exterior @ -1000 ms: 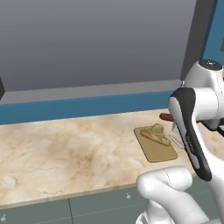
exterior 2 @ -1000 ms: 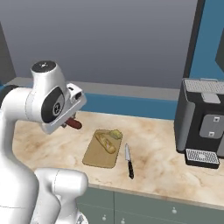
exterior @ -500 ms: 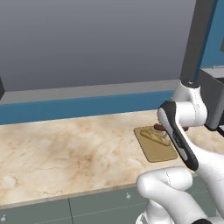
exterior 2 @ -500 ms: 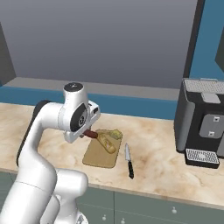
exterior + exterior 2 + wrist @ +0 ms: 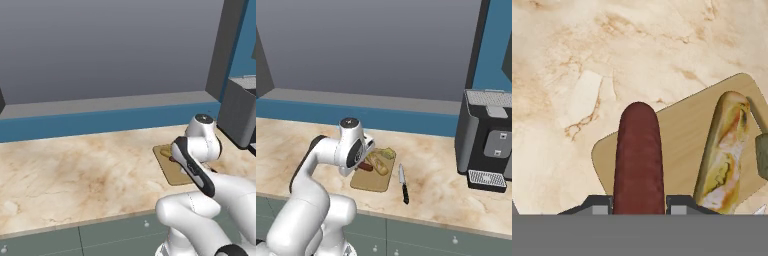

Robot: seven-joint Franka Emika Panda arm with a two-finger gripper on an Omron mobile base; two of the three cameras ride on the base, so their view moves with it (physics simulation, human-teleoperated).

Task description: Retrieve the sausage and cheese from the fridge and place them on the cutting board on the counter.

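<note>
Legible text, labels, brands, numbers, signs: none were found on any surface (the coffee machine (image 5: 487,145) front panel carried only blank grey shapes, and the cutting board (image 5: 677,150) was unmarked).

1. I see a grey wall (image 5: 381,50) rising behind the bench (image 5: 75,170).
2. A blue backsplash band (image 5: 100,125) runs under a grey ledge (image 5: 100,104).
3. Grey-green cabinet fronts (image 5: 431,237) with small knobs sit below.
4. A dark coffee machine (image 5: 488,140) stands at the right.
</note>
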